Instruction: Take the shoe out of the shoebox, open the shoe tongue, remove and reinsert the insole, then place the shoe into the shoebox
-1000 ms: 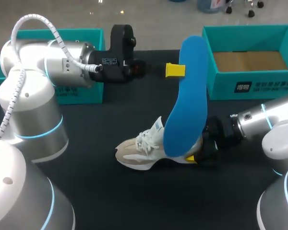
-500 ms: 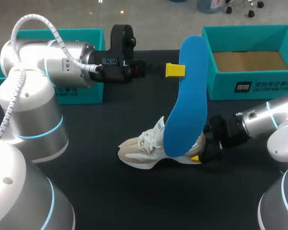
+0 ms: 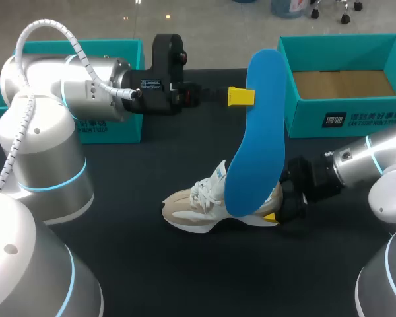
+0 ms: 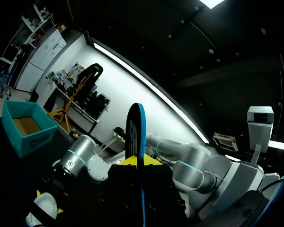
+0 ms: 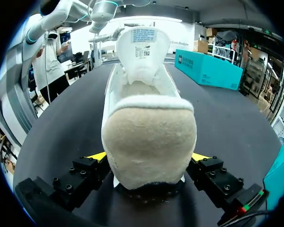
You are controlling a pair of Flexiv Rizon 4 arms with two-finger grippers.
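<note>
Nearest me, my right gripper (image 5: 149,158) is clamped on the heel of the shoe (image 3: 198,208), which sits upright on the black table (image 3: 152,264) — toe pointing left. Above it, my left gripper (image 3: 241,96) pinches the blue insole (image 3: 254,139) near its top, the rest hanging down over the shoe. Farther back, at right, stands the open shoebox (image 3: 343,119) — well apart from the shoe.

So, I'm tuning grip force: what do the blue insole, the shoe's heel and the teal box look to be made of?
The insole is probably foam: matte blue, thin seen edge-on, slightly bent. The shoe has a beige suede-like heel, fuzzy and matte, under a fleecy white collar. The shoebox is likely cardboard: teal walls, plain brown floor.
</note>
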